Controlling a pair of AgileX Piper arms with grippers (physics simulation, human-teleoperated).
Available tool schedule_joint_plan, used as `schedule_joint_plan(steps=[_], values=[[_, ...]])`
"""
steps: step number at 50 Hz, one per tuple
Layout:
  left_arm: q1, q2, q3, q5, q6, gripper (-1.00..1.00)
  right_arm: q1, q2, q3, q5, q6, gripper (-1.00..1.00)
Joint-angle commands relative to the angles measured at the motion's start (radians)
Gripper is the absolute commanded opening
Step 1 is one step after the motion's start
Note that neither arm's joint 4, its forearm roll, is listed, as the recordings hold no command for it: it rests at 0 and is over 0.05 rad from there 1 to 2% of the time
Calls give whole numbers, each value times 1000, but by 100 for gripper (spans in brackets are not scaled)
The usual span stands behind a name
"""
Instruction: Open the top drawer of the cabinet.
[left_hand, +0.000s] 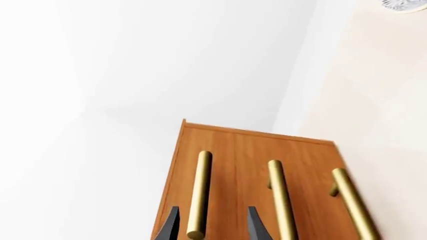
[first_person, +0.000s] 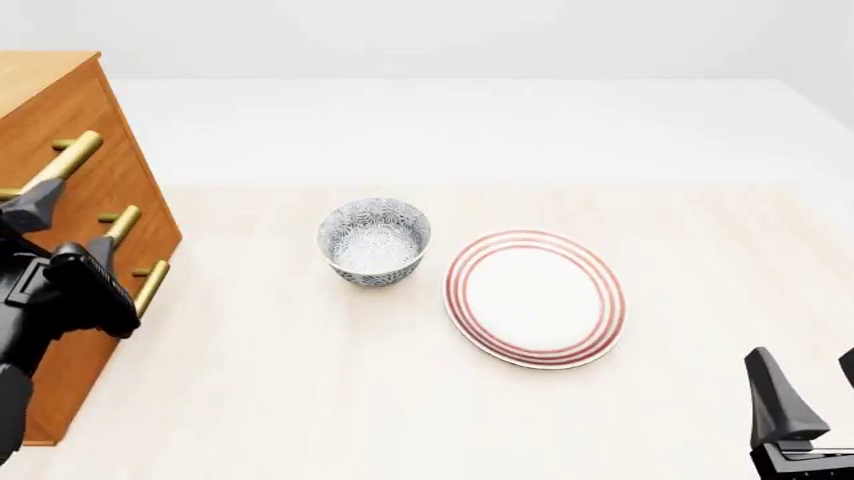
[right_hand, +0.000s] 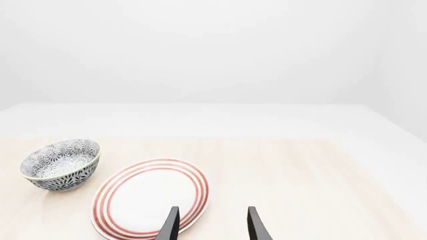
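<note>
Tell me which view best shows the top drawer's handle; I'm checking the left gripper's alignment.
The left wrist view: the top drawer's handle lies between the open left gripper fingers. The front view shows it partly hidden by the arm; the right wrist view misses it.

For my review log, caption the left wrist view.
Left hand, fingers open, straddling the top drawer's brass handle on the wooden cabinet, drawer apparently not yet pulled.

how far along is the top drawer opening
Early. Done: the left gripper has lined up with the top drawer's handle, jaws open either side of the bar. In hand: closing on it. Left: the pull; the top drawer looks flush with the cabinet. The right gripper is idle.
</note>
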Motion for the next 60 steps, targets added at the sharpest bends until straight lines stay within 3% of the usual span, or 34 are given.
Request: schedule_joint_plan(steps=[1, 27, 60], values=[[25, 50, -14, -44, 13, 100, 0, 0, 0, 0, 0, 100], [120, 65, -37, -82, -28, 100, 0, 0, 0, 0, 0, 100], [161, 230, -111, -144, -28, 100, 0, 0, 0, 0, 0, 100]])
